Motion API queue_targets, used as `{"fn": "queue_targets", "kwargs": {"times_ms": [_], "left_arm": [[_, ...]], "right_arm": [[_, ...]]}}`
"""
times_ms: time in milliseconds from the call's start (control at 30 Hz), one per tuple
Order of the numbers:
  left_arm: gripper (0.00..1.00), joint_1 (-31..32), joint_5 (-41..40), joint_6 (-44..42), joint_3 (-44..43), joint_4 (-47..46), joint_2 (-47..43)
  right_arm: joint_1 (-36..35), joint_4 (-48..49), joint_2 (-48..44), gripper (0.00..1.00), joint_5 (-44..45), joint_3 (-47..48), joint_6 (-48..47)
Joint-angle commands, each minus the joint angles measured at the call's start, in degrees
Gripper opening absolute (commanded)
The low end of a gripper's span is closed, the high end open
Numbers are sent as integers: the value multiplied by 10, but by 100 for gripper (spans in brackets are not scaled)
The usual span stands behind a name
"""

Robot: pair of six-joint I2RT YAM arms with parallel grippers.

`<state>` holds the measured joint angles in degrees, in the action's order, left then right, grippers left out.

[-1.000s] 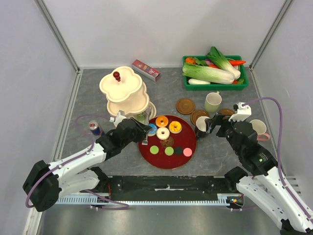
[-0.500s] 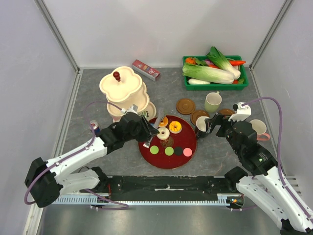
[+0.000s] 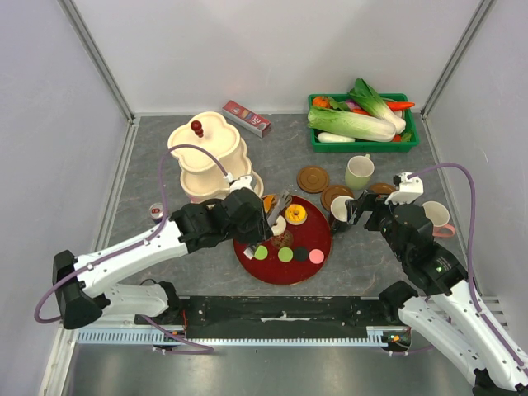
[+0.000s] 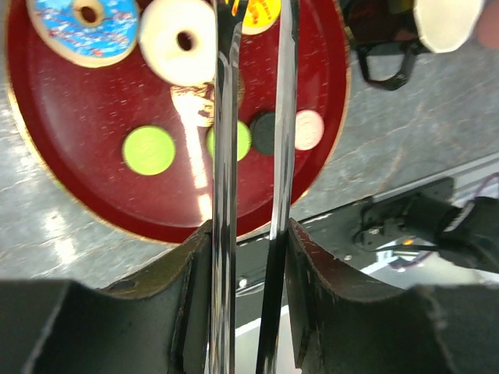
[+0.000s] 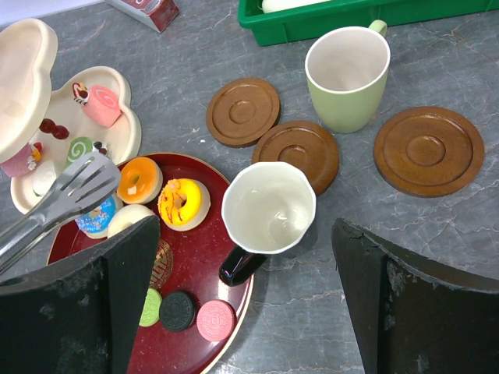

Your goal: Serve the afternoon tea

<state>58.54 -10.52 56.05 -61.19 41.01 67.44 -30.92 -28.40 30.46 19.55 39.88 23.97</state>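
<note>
Clamps a pair of metal tongs [image 4: 224, 156] in the left gripper [image 4: 248, 227], fingers pressed on both blades and squeezing them to a narrow gap. Relies on the tongs, presumably, for sweets too small and flat for broad fingers. Holds the tips well above the red plate [image 4: 70, 187], over the white donut [image 4: 179, 51], orange donut [image 5: 140, 179] and yellow donut [image 5: 183, 201], with nothing visibly pinched between them. Leaves the blue donut [image 4: 82, 23] and the row of round sweets [image 4: 148, 150] lying on the plate, just beside the cream tiered stand [image 3: 206, 144]. Likely the destination, judging by the swirl cakes [image 5: 104, 104] set on its lower tier.

Spreads the right gripper [image 5: 243, 230] wide and empty, one finger either side of the black mug [image 5: 269, 209], upright at the plate's right edge; contact impossible to tell. Looks poised to carry it to one of the three brown coasters [image 5: 242, 111] just behind, near the pale green mug [image 5: 347, 66], apparently on bare table.
</note>
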Motion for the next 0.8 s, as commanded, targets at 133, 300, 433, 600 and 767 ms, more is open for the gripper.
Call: {"fn": "queue_targets", "kwargs": {"times_ms": [133, 300, 433, 600, 767], "left_arm": [[45, 47, -81, -32, -76, 205, 31], [47, 75, -89, -38, -99, 252, 38], [47, 81, -91, -42, -102, 282, 50], [48, 99, -96, -41, -104, 319, 65], [49, 118, -83, -53, -99, 324, 78]], "right_arm": [[0, 6, -2, 98, 2, 5, 1], [0, 8, -1, 98, 2, 3, 1], [0, 7, -2, 98, 2, 2, 1], [-1, 8, -1, 98, 2, 0, 3], [0, 9, -1, 98, 4, 0, 2]]}}
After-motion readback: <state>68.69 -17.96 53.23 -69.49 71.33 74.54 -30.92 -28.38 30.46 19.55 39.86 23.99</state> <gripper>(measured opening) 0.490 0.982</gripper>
